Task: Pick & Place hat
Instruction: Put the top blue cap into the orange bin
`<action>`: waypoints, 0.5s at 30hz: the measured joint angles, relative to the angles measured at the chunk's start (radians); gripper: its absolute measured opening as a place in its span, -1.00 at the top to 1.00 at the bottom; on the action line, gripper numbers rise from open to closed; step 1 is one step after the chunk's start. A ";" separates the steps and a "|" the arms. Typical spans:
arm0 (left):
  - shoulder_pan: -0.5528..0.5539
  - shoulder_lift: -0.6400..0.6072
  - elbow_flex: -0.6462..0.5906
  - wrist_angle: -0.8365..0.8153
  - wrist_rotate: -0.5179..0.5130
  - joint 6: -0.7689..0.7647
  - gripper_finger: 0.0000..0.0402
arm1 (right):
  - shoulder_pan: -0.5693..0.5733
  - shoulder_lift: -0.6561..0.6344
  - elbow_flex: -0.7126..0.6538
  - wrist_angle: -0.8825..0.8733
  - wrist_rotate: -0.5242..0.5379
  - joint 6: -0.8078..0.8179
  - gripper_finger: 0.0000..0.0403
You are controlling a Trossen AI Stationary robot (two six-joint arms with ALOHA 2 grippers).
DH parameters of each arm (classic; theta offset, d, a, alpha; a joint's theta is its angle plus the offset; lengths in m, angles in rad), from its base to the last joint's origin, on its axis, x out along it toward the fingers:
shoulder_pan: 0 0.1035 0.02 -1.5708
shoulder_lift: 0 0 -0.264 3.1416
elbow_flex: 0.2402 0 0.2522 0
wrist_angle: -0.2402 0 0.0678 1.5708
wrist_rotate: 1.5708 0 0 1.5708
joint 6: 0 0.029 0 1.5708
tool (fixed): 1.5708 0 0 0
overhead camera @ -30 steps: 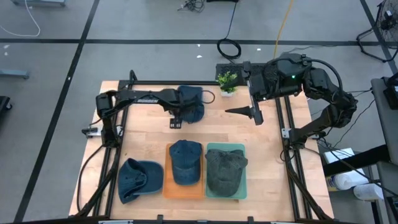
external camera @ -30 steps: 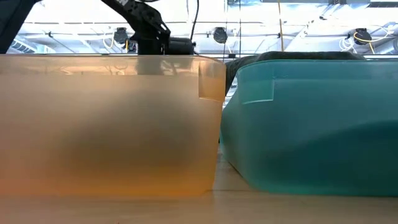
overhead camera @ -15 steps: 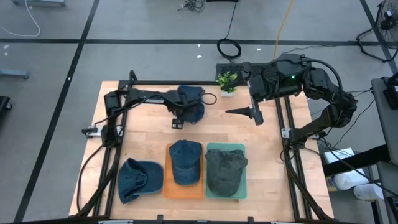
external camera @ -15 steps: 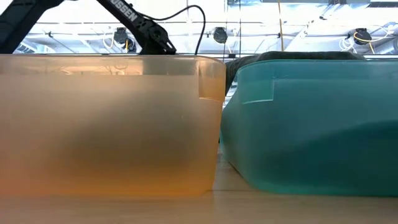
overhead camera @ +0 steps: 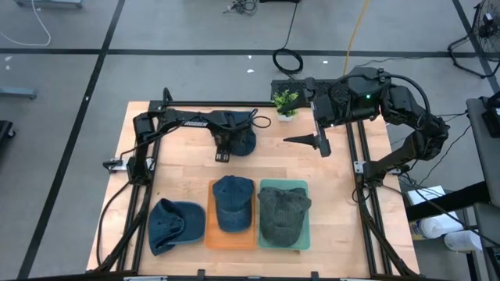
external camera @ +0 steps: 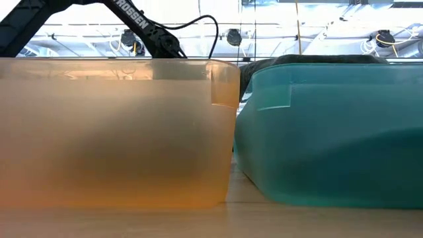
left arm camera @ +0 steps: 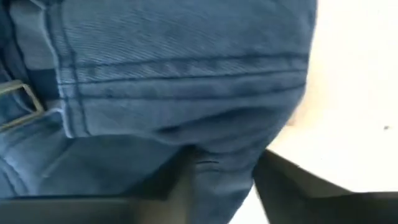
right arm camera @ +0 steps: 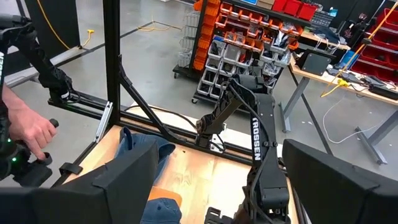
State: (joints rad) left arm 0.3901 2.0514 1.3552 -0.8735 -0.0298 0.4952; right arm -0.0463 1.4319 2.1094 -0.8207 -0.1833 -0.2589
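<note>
Right now we have the left gripper point(overhead camera: 232, 140) down on the blue denim hat point(overhead camera: 242, 134) at the far middle of the table point(overhead camera: 180, 168); the wrist view shows its fingers point(left arm camera: 283, 186) clenched around a fold of denim. We should keep the pinch firm and lift straight. Right gripper point(overhead camera: 319, 143) waits at far right, fingers released.

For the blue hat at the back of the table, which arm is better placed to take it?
Left. The left gripper is already on the blue denim hat, its fingers around the fabric. The right gripper hangs open, apart from it.
</note>
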 joint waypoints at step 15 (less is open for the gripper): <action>0.031 -0.211 -0.007 -0.214 0.312 -0.060 0.97 | 0.000 -0.006 0.000 0.101 0.094 -0.011 -0.66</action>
State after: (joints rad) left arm 0.4213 1.8407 1.3485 -1.0870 0.2822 0.4349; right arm -0.0460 1.4261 2.1094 -0.7195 -0.0898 -0.2697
